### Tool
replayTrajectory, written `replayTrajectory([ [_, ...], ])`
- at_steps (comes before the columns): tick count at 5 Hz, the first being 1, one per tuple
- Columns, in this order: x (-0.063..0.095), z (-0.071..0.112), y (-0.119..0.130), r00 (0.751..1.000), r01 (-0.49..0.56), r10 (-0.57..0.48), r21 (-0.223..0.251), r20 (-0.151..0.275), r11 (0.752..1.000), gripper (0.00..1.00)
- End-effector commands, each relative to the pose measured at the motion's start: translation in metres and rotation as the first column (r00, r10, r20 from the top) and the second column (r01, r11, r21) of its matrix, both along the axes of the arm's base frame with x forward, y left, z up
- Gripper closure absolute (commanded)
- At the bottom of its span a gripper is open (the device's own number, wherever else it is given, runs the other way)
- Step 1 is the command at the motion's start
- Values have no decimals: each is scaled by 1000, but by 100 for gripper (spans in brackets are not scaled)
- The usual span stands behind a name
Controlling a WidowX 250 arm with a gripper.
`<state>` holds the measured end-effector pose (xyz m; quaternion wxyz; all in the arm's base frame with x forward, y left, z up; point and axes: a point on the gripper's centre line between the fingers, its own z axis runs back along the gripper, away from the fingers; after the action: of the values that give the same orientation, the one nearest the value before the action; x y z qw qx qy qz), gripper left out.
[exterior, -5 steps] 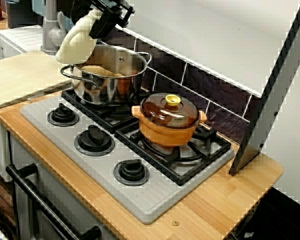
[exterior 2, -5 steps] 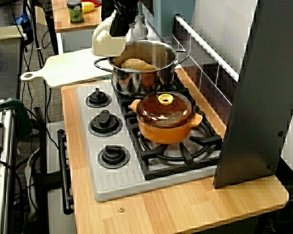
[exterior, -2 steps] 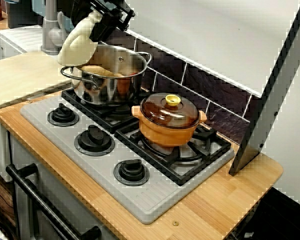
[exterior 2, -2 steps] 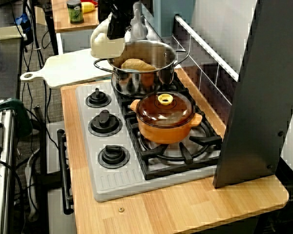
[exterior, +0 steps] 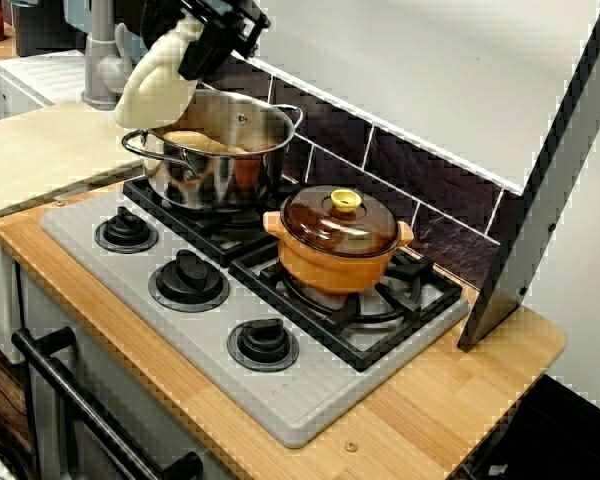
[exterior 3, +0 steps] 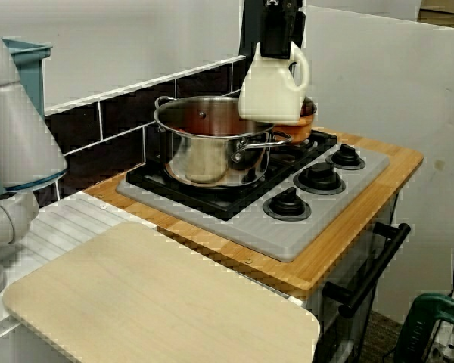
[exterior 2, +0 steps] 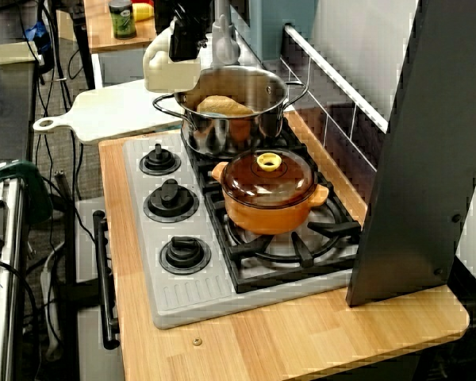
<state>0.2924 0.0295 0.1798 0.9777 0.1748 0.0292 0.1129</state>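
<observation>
Black fingers clamped tight on the top of a cream plastic jug, which hangs below them over the rim of the shiny steel pot.

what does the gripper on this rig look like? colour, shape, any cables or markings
The gripper is matte black all over, a boxy, angular unit with flat faces and hard edges. No cables, logos or other markings can be made out on it in any of the three views. The arm above it is cut off by the top edge of each picture, so nothing more can be said of it.
</observation>
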Motion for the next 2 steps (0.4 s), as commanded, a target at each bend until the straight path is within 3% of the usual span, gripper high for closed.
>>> replayTrajectory([
  [1, 1, 11, -7, 994, 45, -46, 18, 103, 999, 100],
  [2, -1, 11, -10, 991, 55, -56, 15, 119, 998, 100],
])
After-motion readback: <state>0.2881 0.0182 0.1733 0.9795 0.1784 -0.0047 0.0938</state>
